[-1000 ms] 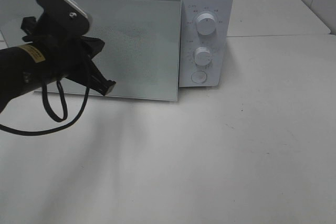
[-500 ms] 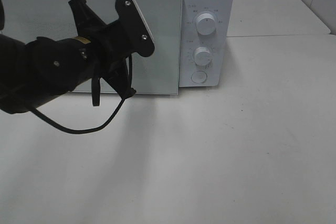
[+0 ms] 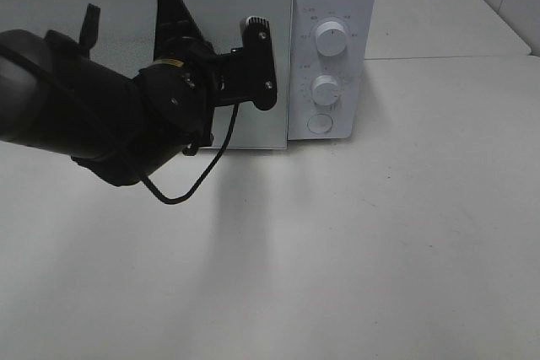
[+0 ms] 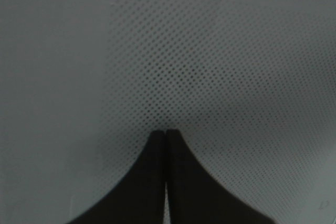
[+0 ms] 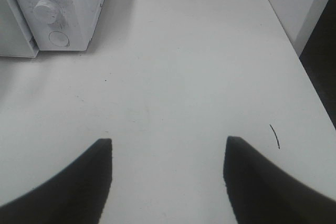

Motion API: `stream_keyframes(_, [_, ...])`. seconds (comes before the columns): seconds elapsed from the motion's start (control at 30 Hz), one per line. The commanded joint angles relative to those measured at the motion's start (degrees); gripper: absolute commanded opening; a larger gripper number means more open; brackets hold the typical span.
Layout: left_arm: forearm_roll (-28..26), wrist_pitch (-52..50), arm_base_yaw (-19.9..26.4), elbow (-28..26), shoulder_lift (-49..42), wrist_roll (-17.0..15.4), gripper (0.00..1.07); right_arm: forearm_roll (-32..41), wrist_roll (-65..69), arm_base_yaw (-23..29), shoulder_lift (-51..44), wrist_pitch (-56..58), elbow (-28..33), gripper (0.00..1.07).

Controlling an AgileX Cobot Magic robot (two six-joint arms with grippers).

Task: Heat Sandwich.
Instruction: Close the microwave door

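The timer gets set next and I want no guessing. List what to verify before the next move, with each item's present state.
1. Is the left claw shut: ok, tips together, facing the microwave door.
2. Is that door fully closed: cannot tell; it looks nearly flush, and the latch is hidden.
3. Is the sandwich inside: cannot tell; no view shows it.
4. Is the right claw free: ok, open, holding nothing, above the table.
5. Are the dials and the button unblocked: ok, nothing covers them in the high view.
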Motion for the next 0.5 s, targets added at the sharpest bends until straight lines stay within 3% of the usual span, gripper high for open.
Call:
stream_keyframes(0.03, [0.46,-3.50,0.69,-2.98,1.60,1.03,0.00,0.11,-0.63,-0.40,-1.38,0.11,0.11,0.61])
stream_keyframes(0.17, [0.63,-7.16,0.69,-4.98,3.32,1.15,0.00,0.11,-0.63,-0.40,-1.38,0.11,0.11,0.61])
stream_keyframes(0.3, [0.80,-7.91,0.69,-6.76,4.87,3.90,0.00,0.11,-0.63,-0.40,-1.38,0.11,0.11,0.61])
stream_keyframes(0.5, [0.86,-8.82,0.69,-7.22,5.39,3.95,0.00,0.11,-0.63,-0.40,-1.38,0.11,0.11,0.61])
